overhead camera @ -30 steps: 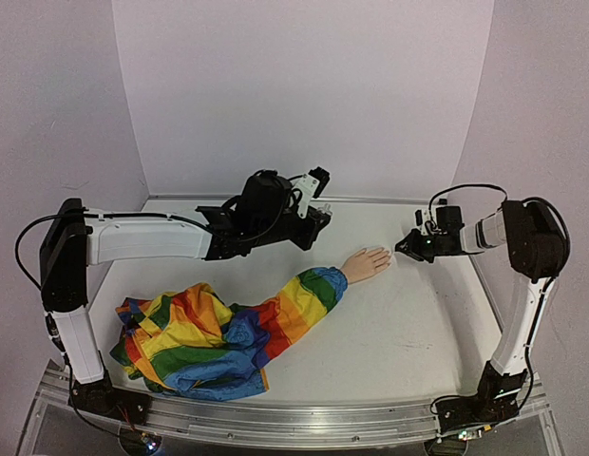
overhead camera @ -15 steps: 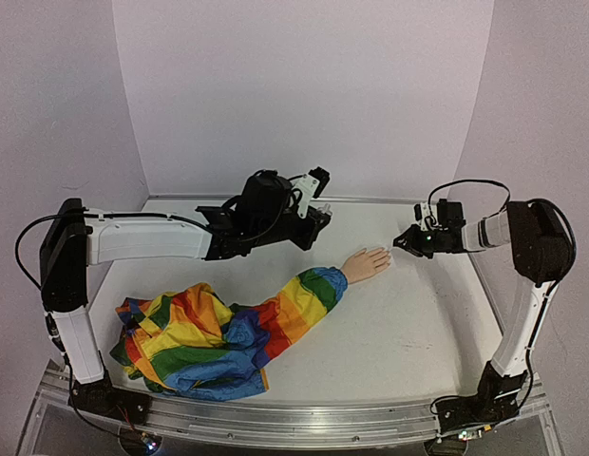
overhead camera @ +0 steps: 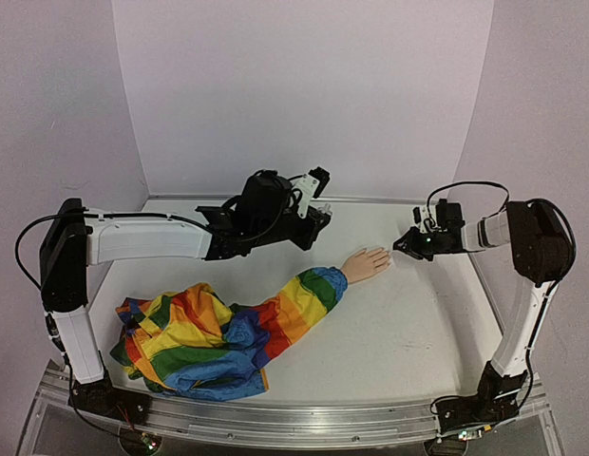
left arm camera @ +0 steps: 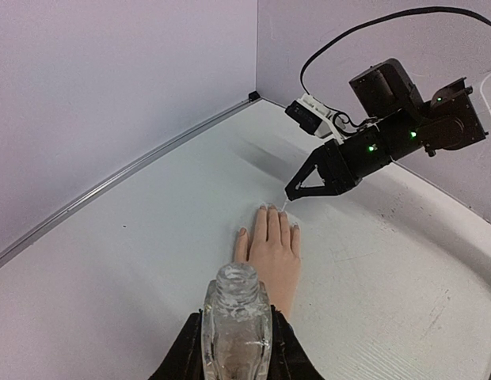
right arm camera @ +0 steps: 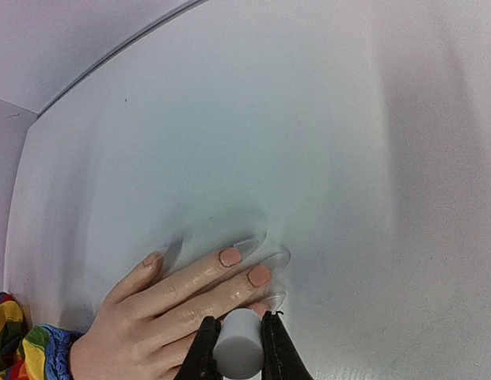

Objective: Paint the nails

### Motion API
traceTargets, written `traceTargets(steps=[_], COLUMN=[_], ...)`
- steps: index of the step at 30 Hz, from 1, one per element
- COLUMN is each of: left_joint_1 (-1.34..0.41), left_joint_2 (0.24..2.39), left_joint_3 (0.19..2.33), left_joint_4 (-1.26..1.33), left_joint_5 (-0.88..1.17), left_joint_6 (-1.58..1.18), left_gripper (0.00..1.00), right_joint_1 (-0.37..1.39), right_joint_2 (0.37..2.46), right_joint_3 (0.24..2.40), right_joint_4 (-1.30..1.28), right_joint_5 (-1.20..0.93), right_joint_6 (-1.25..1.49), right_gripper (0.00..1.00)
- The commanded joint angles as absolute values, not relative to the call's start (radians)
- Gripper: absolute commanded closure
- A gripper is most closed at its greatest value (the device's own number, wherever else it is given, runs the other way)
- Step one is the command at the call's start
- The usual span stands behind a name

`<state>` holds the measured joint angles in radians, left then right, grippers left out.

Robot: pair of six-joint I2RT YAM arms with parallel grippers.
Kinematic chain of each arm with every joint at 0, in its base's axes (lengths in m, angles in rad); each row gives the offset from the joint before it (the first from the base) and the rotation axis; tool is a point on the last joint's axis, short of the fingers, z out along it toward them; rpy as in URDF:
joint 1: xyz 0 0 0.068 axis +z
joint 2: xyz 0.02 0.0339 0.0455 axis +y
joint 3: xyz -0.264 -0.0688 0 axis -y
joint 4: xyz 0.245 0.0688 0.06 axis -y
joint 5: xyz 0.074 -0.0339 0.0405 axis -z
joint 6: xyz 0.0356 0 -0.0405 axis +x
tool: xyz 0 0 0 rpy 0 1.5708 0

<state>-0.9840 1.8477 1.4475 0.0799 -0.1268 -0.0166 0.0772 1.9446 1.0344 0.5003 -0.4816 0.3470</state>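
Clenched on a small grey brush cap (right arm camera: 237, 354) with the right gripper (right arm camera: 237, 336), at 6 o'clock in its own wrist view. Poised just over the nails (right arm camera: 244, 265) of the mannequin hand (right arm camera: 166, 309), fingertips aimed toward 2 o'clock there; impossible to tell whether touching. Pink already on at least two of them, from the look of it.

Could smear polish onto skin or the table (right arm camera: 348, 158) by pressing too low or sliding sideways across such tiny, close-set targets. Could also shove the hand off aim, tethered only by a limp rainbow sleeve (overhead camera: 275, 318) trailing toward 8 o'clock in the top view.

Farther out, clamped around a clear bottle (left arm camera: 236, 317) with the left gripper (left arm camera: 236, 360), at 6 o'clock of the left wrist view and held above the table on the wrist side of the hand. Open at the neck; hard to judge how far tilted. Might spill if tipped further, or collide with the right arm if brought toward 3 o'clock for a fresh dip.
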Motion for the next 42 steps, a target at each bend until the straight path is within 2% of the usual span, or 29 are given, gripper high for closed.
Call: traceTargets(steps=[1,42], left_joint_1=[-0.986,-0.986], left_joint_2=[1.832,1.824], left_joint_3=[1.493,1.48], left_joint_4=[0.138,0.138], left_joint_5=[-0.129,-0.137], left_joint_6=[-0.008,-0.002], left_gripper=[1.0,1.0], right_joint_1=[0.085,0.095], right_joint_2=[1.94,1.981], right_joint_3=[1.045,1.073], right_joint_4=[0.484,0.473], right_joint_5=[-0.486,-0.42], right_joint_6=[0.331,0.331], right_gripper=[1.0,1.0])
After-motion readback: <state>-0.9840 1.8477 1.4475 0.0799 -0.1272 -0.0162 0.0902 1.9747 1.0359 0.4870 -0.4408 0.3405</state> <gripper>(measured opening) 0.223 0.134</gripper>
